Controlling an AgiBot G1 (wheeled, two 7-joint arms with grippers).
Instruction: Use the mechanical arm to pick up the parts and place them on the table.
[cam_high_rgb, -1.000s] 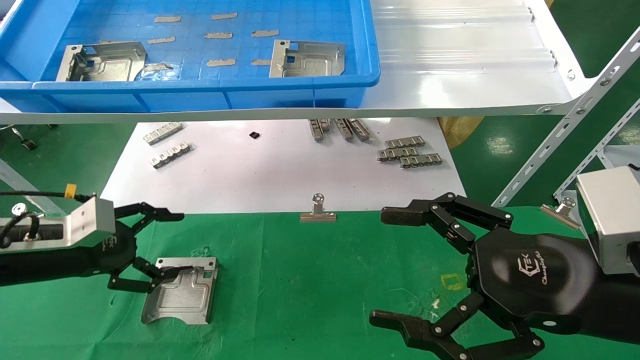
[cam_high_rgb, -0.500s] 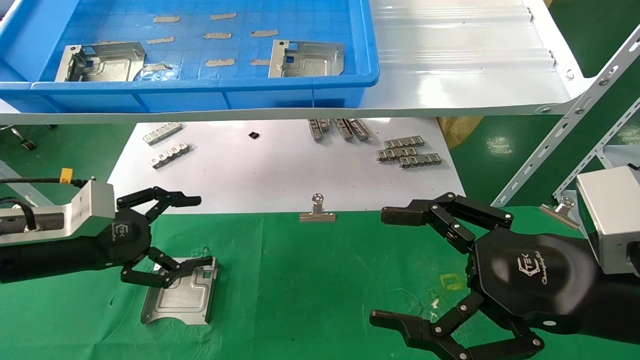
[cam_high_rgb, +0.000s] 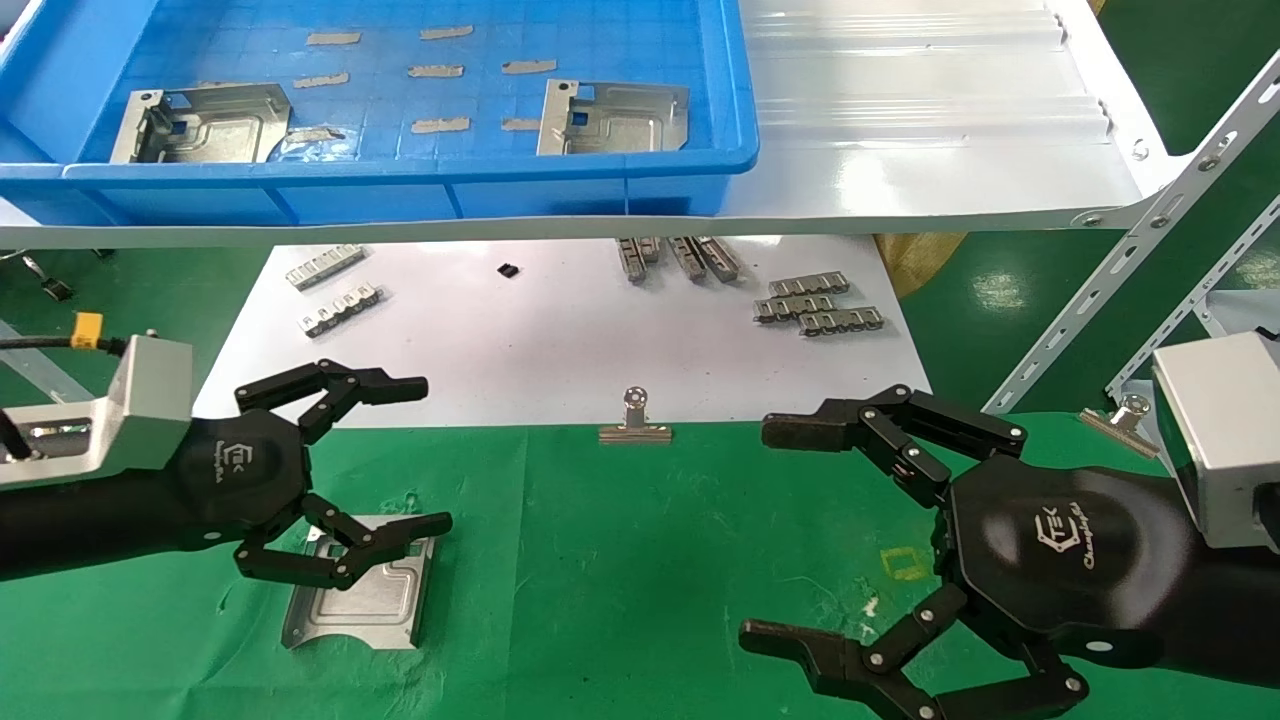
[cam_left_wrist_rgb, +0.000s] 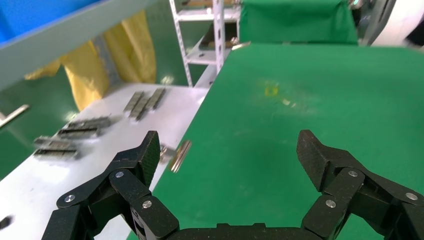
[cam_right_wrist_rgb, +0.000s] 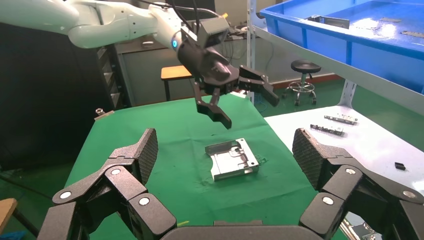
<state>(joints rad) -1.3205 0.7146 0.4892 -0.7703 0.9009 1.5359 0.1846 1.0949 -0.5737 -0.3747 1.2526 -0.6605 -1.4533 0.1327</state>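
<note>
One silver-grey part (cam_high_rgb: 360, 592) lies flat on the green table (cam_high_rgb: 640, 560), also visible from the right wrist (cam_right_wrist_rgb: 232, 159). My left gripper (cam_high_rgb: 428, 455) hovers open well above that part's far edge, touching nothing; its wrist view shows open fingers (cam_left_wrist_rgb: 230, 152) over bare cloth, and the right wrist view shows it (cam_right_wrist_rgb: 248, 109) raised over the part. Two more parts (cam_high_rgb: 205, 123) (cam_high_rgb: 615, 117) rest in the blue bin. My right gripper (cam_high_rgb: 765, 532) is open and empty at the near right, its fingertips (cam_right_wrist_rgb: 226, 147) spread wide.
The blue bin (cam_high_rgb: 400, 175) sits on a glossy white shelf (cam_high_rgb: 930, 150) overhanging the back. Below lies a white sheet (cam_high_rgb: 560, 340) with toothed strips (cam_high_rgb: 820, 305). A binder clip (cam_high_rgb: 635, 425) marks the cloth's edge, and a slanted perforated strut (cam_high_rgb: 1130, 260) stands at right.
My left gripper has lifted off the part and shifted right and away, fingers staying spread. The part stays on the cloth. The right arm has not moved.
</note>
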